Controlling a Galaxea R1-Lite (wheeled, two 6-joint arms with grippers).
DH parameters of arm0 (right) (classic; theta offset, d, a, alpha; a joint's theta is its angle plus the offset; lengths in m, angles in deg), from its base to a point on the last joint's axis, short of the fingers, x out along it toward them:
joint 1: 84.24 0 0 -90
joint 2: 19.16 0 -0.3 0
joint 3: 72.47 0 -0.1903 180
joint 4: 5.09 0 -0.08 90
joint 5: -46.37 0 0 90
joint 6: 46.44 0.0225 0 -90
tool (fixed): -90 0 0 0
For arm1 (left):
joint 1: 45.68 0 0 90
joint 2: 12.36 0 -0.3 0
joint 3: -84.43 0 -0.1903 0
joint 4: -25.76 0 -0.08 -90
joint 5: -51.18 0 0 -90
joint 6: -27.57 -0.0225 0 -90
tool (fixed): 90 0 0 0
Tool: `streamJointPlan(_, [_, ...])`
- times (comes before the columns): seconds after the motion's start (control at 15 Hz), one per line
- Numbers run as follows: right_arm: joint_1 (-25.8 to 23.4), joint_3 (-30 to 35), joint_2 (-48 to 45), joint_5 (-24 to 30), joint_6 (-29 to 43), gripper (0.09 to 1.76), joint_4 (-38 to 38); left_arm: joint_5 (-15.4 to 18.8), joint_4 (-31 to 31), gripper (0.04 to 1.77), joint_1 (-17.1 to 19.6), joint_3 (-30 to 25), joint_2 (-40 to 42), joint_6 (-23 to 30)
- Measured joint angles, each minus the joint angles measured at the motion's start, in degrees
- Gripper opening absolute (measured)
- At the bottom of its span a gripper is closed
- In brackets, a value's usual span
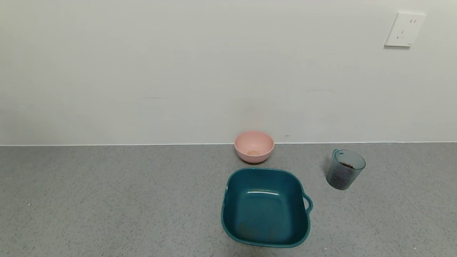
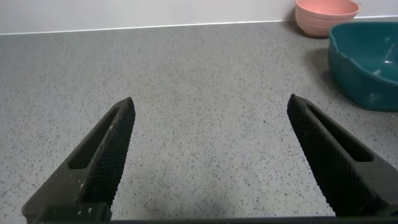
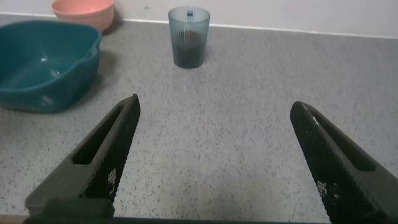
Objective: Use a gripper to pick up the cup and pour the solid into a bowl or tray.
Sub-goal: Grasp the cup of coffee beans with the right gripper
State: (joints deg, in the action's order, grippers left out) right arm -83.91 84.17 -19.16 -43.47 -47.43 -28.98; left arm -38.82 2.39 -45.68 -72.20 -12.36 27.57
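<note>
The translucent grey-blue cup [image 1: 345,169] stands upright on the grey counter, right of the teal basin [image 1: 265,207]. Dark reddish-brown pieces of the solid [image 1: 347,165] show inside it. In the right wrist view the cup [image 3: 189,37] is some way ahead of my right gripper [image 3: 214,106], whose fingers are open with only bare counter between them. The basin [image 3: 43,62] lies off to one side there. My left gripper [image 2: 211,102] is open over bare counter, with the basin [image 2: 367,62] ahead and to the side. Neither arm shows in the head view.
A small pink bowl [image 1: 254,146] sits against the wall just behind the basin, also seen as the pink bowl [image 3: 83,12] in the right wrist view. The grey speckled counter [image 1: 107,200] meets a white wall at the back.
</note>
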Motion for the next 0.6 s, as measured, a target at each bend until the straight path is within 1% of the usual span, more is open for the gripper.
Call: streamJointPlan(0.6, [-0.2,0.0,0.0,-0.1,0.2,1.76,-0.2,0.0,0.0,1.76,0.0,0.0,0.0,0.0])
